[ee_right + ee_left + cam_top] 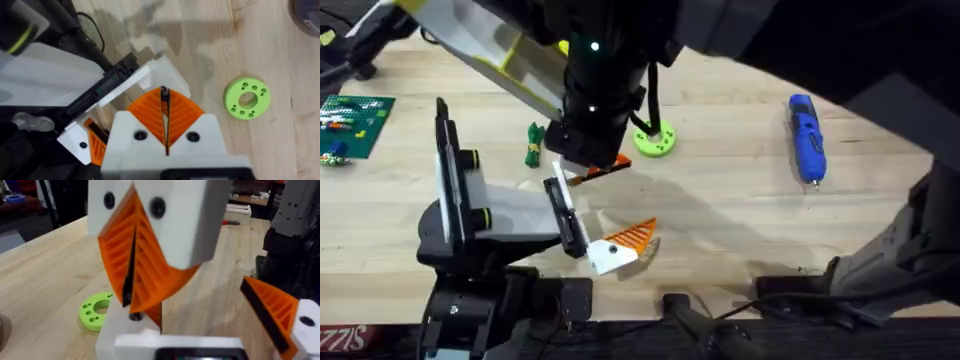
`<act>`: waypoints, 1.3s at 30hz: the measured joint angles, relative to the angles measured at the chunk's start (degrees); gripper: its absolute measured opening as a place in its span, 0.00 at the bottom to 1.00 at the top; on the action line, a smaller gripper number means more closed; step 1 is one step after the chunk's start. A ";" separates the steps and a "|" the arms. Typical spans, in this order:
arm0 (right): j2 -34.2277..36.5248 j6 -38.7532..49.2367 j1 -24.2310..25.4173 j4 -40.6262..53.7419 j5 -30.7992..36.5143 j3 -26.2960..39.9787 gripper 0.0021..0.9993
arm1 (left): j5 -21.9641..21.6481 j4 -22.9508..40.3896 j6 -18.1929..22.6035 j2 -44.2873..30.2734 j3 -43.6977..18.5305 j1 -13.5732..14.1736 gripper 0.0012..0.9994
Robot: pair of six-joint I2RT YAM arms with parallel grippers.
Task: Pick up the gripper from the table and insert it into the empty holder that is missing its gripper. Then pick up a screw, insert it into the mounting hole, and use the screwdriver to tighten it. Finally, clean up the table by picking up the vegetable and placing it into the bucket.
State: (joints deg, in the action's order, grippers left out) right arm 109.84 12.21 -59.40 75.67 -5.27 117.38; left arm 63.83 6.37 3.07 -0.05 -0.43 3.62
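Observation:
The holder (470, 215) lies at the table's (740, 215) left, over my left arm's base, with its black bar (565, 215) toward the middle. One orange finger (630, 242) (270, 310) is mounted at the bar's near end. The gripper (154, 316), its white base (167, 75) showing, sits at the bar's far end. Directly above it, my right gripper (590, 165) (164, 97) is shut on a small dark screw (135, 316) that touches the white base. The left gripper (200, 307) appears to be the holder itself, its fingers apart. The screwdriver (807, 135) lies far right; the vegetable (532, 145) is behind the holder.
A lime green ring-shaped disc (655, 140) (247, 97) lies just right of the right gripper. A green board (355, 120) with small parts sits at the far left edge. The right arm crosses high over the table's middle. Bare wood stretches between the disc and the screwdriver.

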 joint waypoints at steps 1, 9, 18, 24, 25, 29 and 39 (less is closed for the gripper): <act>0.00 0.00 0.00 0.11 -0.02 0.00 0.00 | 0.00 0.00 0.00 0.00 0.00 0.00 0.98; 0.00 0.00 0.00 0.21 -0.16 0.00 0.00 | 0.00 0.00 0.00 0.00 0.00 0.00 0.98; 0.00 -0.16 0.00 0.23 -0.42 0.00 0.31 | 0.00 0.00 0.00 0.02 0.00 0.00 0.98; 0.00 -0.35 0.00 0.27 -0.42 0.00 0.57 | 0.00 0.00 0.00 0.00 0.00 0.00 0.98; 0.00 -0.20 0.00 0.26 -0.40 0.00 0.71 | 0.00 0.00 0.00 0.00 0.00 0.00 0.98; 0.00 0.03 0.12 0.65 -0.24 0.00 0.99 | 0.00 0.00 0.00 0.02 0.00 0.00 0.98; 0.00 0.02 0.24 0.63 -0.31 0.00 1.00 | -0.02 0.00 0.00 0.02 0.00 -0.02 0.98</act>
State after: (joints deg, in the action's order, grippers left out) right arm 109.84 12.23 -59.16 76.29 -5.58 117.38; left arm 63.81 6.37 3.07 -0.04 -0.43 3.60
